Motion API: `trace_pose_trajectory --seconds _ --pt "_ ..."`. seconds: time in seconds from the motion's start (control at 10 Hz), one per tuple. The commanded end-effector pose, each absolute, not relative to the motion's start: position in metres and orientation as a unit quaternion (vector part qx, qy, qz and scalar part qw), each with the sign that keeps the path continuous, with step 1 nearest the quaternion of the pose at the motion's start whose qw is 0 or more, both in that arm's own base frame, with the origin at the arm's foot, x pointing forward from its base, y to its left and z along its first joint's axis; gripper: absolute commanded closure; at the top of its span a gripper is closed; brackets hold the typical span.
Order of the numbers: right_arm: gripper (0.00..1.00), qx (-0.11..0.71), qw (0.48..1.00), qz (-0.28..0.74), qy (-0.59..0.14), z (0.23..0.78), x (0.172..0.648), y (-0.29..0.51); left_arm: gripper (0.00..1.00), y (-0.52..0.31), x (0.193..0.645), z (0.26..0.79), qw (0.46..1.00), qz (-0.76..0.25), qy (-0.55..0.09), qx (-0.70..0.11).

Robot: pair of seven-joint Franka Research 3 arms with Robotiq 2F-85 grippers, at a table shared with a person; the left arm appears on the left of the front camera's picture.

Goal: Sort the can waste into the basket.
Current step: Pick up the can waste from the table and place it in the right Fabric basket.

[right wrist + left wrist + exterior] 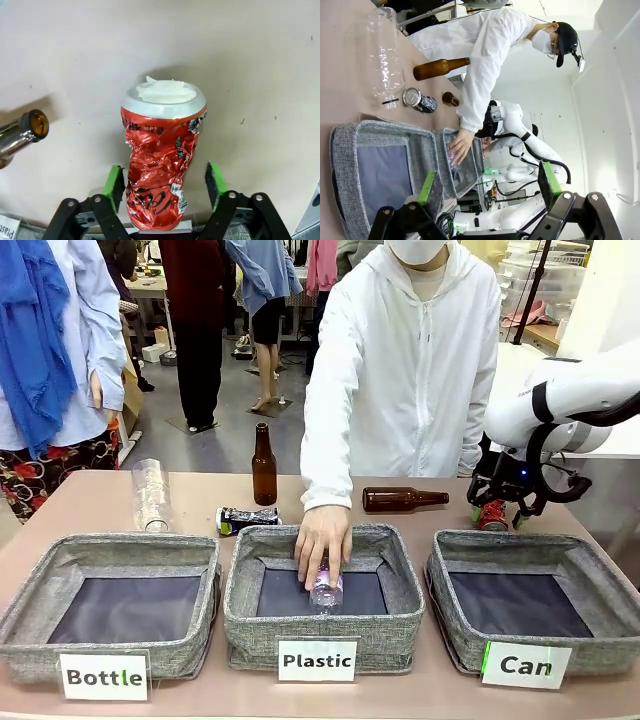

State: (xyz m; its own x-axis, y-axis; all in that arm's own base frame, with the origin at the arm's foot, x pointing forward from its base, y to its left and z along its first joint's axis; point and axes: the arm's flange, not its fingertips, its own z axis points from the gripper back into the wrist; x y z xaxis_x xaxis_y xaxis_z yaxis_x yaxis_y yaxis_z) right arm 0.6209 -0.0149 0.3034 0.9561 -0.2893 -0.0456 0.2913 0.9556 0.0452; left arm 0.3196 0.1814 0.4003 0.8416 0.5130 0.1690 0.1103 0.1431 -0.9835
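Right tool (pixel 497 515) astride half-hidden red can (pixel 489 519)

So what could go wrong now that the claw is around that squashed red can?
The red can is crumpled and uneven, so the right gripper, open around it, might grip it crookedly and let it slip. The lying brown bottle has its mouth close by; a sideways move could nudge it and set it rolling.
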Motion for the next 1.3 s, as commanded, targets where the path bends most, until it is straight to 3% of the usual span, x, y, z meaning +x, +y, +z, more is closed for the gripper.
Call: trace_pose_trajectory --seconds 0.0,0.2,0.3,0.5,0.8,1.2 --pt "1.00 0.003 0.987 -0.159 0.026 0.305 0.627 -0.010 0.00 0.181 0.319 0.401 0.712 0.131 -0.254 -0.642" --pt "1.00 0.002 0.986 -0.164 0.025 0.309 0.627 -0.010 0.00 0.181 0.319 0.401 0.712 0.131 -0.254 -0.642" --pt "0.83 0.002 0.986 -0.163 0.026 0.309 0.626 -0.010 0.00 0.181 0.319 0.401 0.712 0.131 -0.254 -0.642" --pt "1.00 0.004 0.986 -0.164 0.030 0.306 0.625 -0.010 0.00 0.181 0.319 0.401 0.712 0.131 -0.254 -0.642" --pt "1.00 0.004 0.987 -0.156 0.020 0.314 0.618 -0.011 0.00 0.181 0.319 0.401 0.712 0.131 -0.254 -0.642" --pt "1.00 0.029 0.997 -0.036 -0.068 0.434 0.527 -0.024 0.00 0.181 0.319 0.401 0.712 0.131 -0.254 -0.642"
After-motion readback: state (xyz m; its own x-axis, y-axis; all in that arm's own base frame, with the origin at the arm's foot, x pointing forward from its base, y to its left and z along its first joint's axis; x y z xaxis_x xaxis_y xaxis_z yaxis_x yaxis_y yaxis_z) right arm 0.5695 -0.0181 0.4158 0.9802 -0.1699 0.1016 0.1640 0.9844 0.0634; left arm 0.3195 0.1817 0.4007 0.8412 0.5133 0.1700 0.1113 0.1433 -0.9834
